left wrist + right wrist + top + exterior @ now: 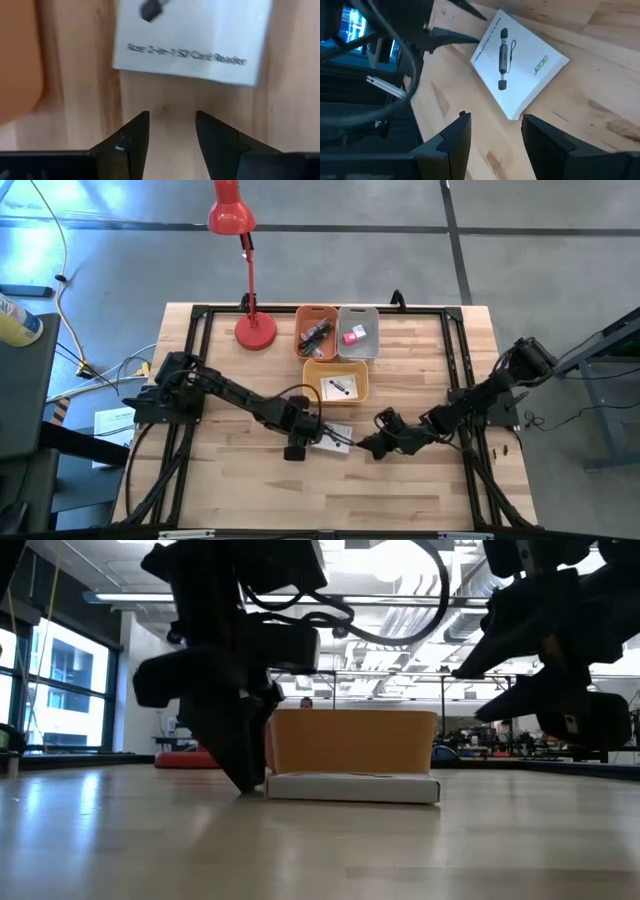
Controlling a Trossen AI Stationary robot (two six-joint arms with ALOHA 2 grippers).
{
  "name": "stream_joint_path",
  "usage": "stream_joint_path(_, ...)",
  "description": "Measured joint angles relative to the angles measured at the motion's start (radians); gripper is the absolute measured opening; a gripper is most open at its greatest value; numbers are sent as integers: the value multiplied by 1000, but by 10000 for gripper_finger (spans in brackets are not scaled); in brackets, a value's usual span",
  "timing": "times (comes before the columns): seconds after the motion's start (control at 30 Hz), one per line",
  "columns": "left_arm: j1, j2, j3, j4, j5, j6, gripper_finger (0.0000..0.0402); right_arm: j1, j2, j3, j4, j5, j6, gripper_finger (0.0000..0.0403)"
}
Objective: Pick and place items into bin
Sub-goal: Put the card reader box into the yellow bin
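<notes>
A flat white box (336, 438), printed with a black card reader and a green logo, lies flat on the wooden table just in front of the yellow bin (336, 370). It also shows in the low view (352, 787), the left wrist view (190, 45) and the right wrist view (520, 65). My left gripper (172, 127) is open and low over the table at the box's left edge (306, 440), with bare wood between its fingers. My right gripper (495, 127) is open just right of the box (364, 446), above the table, pointing at it.
An orange-red bin (316, 312) with dark items, a grey bin (358, 313) with a red-pink cube (351, 336) and the yellow bin with a white card (340, 388) stand at the far middle. A red desk lamp (255, 332) stands left of them. Bare wood lies toward the near edge.
</notes>
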Motion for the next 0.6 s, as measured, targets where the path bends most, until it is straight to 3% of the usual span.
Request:
stream_joint_path(0.33, 2, 3, -12, 186, 21, 2, 149, 1, 0, 0, -53, -9, 1, 165)
stream_joint_path(0.6, 1, -5, -12, 171, 29, 5, 149, -2, 0, 0, -107, -10, 8, 165)
